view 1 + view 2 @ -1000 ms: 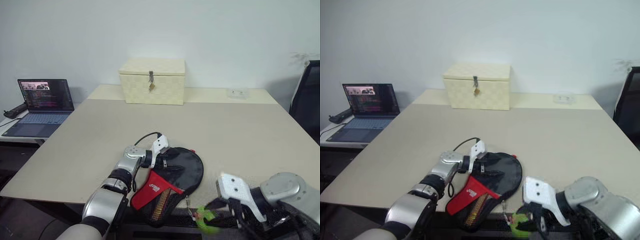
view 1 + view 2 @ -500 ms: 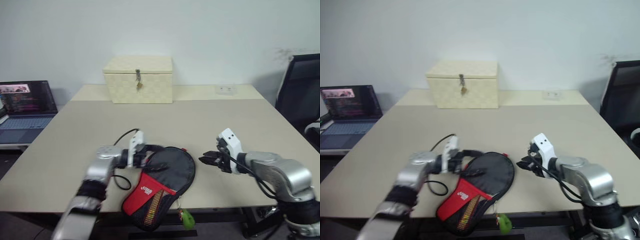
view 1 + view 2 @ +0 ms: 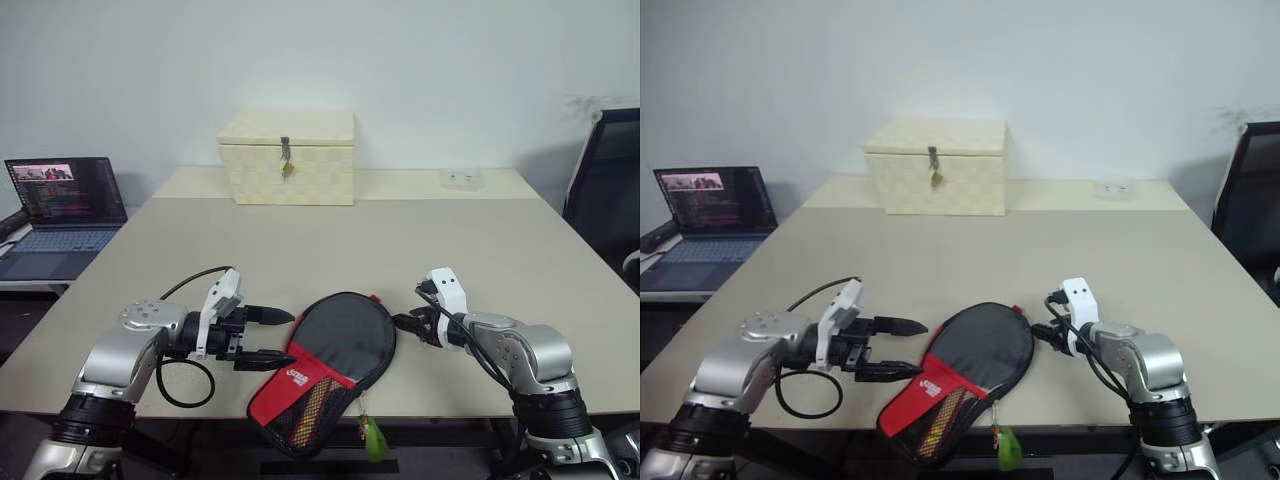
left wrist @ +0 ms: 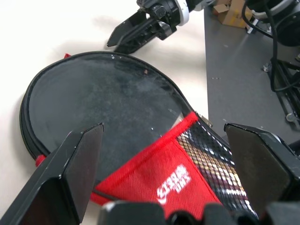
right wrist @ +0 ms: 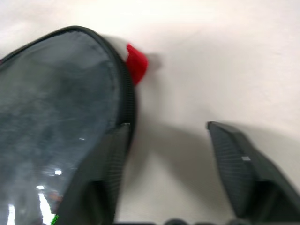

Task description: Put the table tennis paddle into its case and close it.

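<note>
Left eye view: left gripper (image 3: pixel 268 336) spread wide, empty, pointing at the case (image 3: pixel 330 370) just off its fingertips; right gripper (image 3: pixel 405 324) parted, empty, tips close to the round end on the opposite side, probably flanking it for the zip. Case flat at the table (image 3: pixel 470 250) front edge, narrow mesh end overhanging.

Left wrist view: case between the open fingers, red panel nearest, white logo unreadable. Paddle unseen, perhaps already inside.

Right wrist view: red tab (image 5: pixel 137 63) just ahead, beside the case rim, one finger (image 5: pixel 105 173) near that rim, touching or not unclear.
</note>
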